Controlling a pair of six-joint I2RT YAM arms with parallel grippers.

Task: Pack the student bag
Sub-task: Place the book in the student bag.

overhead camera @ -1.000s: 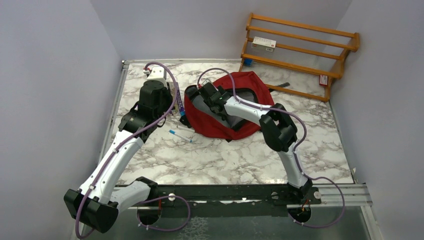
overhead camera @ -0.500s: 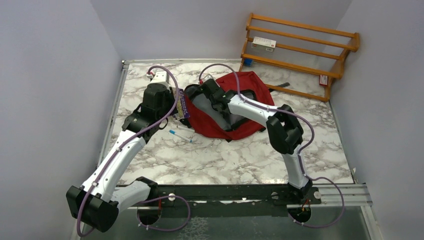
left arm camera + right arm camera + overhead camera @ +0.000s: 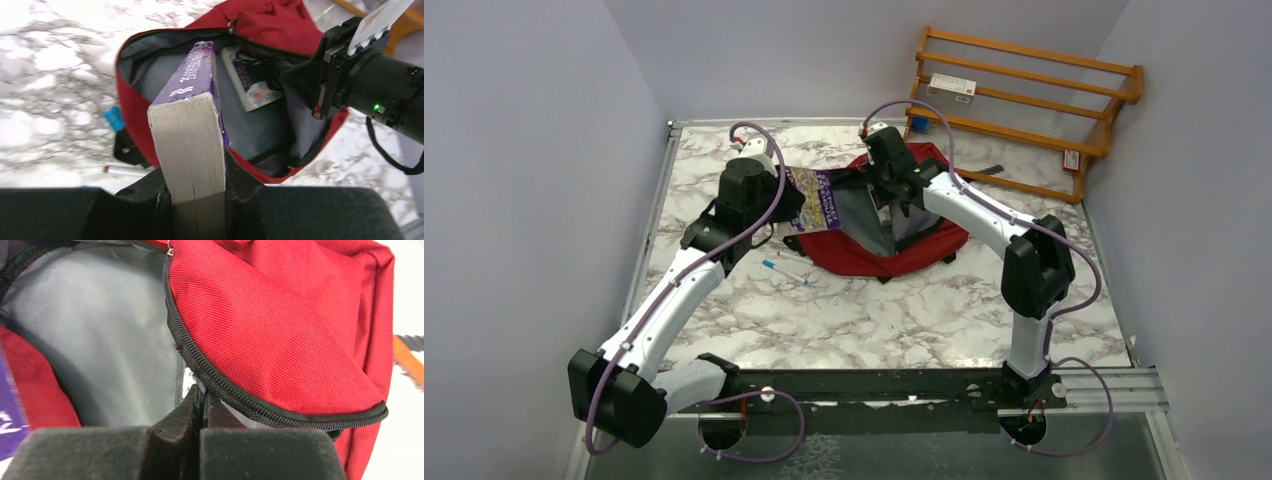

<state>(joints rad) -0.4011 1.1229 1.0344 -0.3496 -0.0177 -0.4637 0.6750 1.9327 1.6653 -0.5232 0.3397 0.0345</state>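
- While the shut right gripper [image 3: 201,405] seemingly pinched the zipper edge of the student bag [image 3: 864,258] on the marble table [image 3: 874,320], one book [image 3: 250,80] lay inside.
- Left gripper [image 3: 197,200] clamped a purple book [image 3: 192,100] over the bag's mouth; a pen [image 3: 784,271] beside the bag lay unpacked.

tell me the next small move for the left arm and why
Probably ease the purple book forward into the student bag: the left gripper holds it aimed at the grey-lined opening, and the right gripper pinches the zipper edge, holding the flap up.
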